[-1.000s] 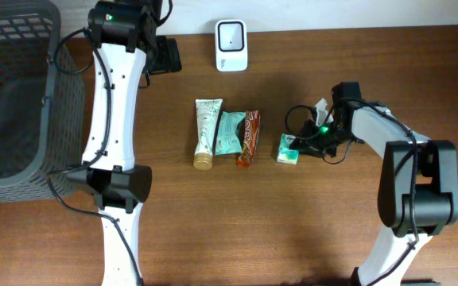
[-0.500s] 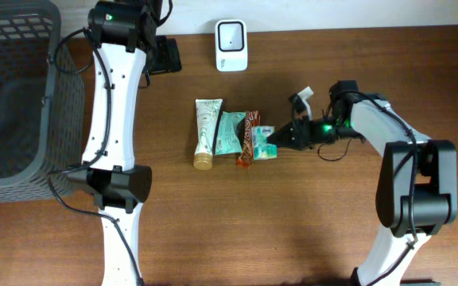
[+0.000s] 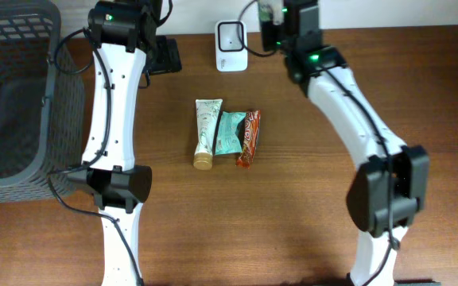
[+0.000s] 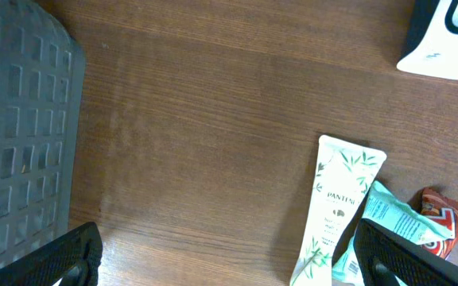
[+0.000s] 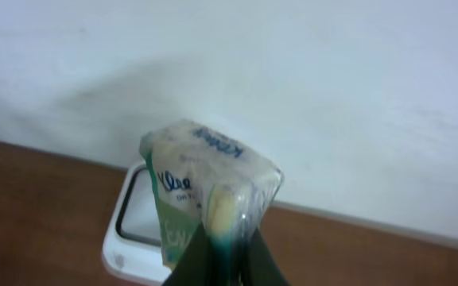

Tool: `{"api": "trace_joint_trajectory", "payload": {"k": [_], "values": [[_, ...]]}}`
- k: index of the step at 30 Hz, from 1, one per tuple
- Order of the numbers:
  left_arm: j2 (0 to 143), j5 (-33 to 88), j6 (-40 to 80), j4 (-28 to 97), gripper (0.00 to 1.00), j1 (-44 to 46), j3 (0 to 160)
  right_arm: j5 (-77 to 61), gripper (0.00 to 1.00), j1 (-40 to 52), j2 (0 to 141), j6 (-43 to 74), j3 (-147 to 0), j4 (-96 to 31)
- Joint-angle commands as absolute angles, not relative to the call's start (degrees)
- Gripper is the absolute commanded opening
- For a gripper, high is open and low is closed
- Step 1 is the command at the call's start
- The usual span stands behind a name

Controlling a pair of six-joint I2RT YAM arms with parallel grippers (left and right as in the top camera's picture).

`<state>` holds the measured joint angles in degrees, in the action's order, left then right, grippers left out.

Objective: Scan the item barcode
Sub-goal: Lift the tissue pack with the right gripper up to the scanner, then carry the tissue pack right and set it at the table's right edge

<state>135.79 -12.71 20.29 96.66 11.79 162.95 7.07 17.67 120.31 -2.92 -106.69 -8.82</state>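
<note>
Where the overhead looks down: right gripper [image 3: 271, 17] at the table's far edge, just beside the barcode scanner [image 3: 231, 36]; Pantene tube [image 3: 206, 132], teal packet [image 3: 229, 132] and red wrapper [image 3: 248, 137] side by side mid-table. Left wrist: left gripper [image 4: 229, 256], jaws wide apart, empty, near grey basket [image 4: 18, 135]. Right wrist: jaws clamped on Kleenex tissue pack [image 5: 201, 183], above the scanner.

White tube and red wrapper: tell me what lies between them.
A teal packet lies between the white tube and the red wrapper, close against both; the overhead view shows it.
</note>
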Motion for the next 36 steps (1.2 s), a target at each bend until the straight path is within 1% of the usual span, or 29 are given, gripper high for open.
{"api": "trace_joint_trajectory", "payload": {"k": [1,4,7,13,14,16,18,19,20,22,25,26,28,31,32,33,35,36], "values": [[135.31,-13.32,19.44,96.71,0.99,11.99,162.78,9.69,0.04,19.59,128.64,-10.94,-106.3,-0.56],[135.31,-13.32,19.42,96.71,0.99,11.99,162.78,9.56,0.04,21.56,132.77,-22.83,-106.3,5.32],[135.31,-13.32,19.42,96.73,0.99,11.99,162.78,9.3,0.04,22.48,134.02,-29.1,-106.32,5.85],[135.31,-13.32,19.44,96.71,0.99,11.99,162.78,9.56,0.04,22.59,134.58,-29.74,-106.85,8.36],[135.31,-13.32,19.44,96.71,0.99,11.99,162.78,11.0,0.04,22.41,134.56,-27.09,-107.48,8.49],[135.31,-13.3,19.44,96.73,0.99,11.99,162.78,19.11,0.04,21.39,134.21,-16.27,-108.84,8.62],[135.31,-13.32,19.44,96.73,0.99,11.99,162.78,28.58,0.04,17.93,132.14,-1.45,-109.32,7.11],[135.31,-13.32,19.44,96.71,0.99,11.99,162.78,29.36,0.04,15.53,130.65,1.56,-109.32,4.1],[135.31,-13.32,19.44,96.71,0.99,11.99,162.78,29.41,0.04,13.41,129.38,2.96,-109.32,0.64],[135.31,-13.3,19.44,96.73,0.99,11.99,162.78,29.43,0.04,6.85,127.09,8.08,-109.32,-10.35],[135.31,-13.32,19.44,96.71,0.99,11.99,162.78,29.12,0.04,-4.67,127.28,18.17,-109.3,-26.76],[135.31,-13.32,19.44,96.71,0.99,11.99,162.78,28.99,0.04,-7.88,127.46,20.67,-109.3,-30.44],[135.31,-13.32,19.44,96.73,0.99,11.99,162.78,26.37,0.04,-15.31,128.09,23.46,-109.27,-36.12],[135.31,-13.3,19.44,96.73,0.99,11.99,162.78,19.9,0.04,-23.9,129.08,23.49,-109.12,-38.79],[135.31,-13.3,19.44,96.73,0.99,11.99,162.78,17.87,0.06,-25.87,129.16,23.46,-108.95,-38.87],[135.31,-13.3,19.44,96.71,0.99,12.01,162.78,16.47,0.11,-28.21,129.19,23.46,-108.9,-39.29],[135.31,-13.32,19.44,96.71,0.99,11.99,162.78,16.71,0.17,-31.07,129.05,23.46,-108.92,-39.92],[135.31,-13.32,19.44,96.73,0.99,11.99,162.78,16.69,0.58,-32.88,128.84,23.49,-108.95,-40.8]]}}
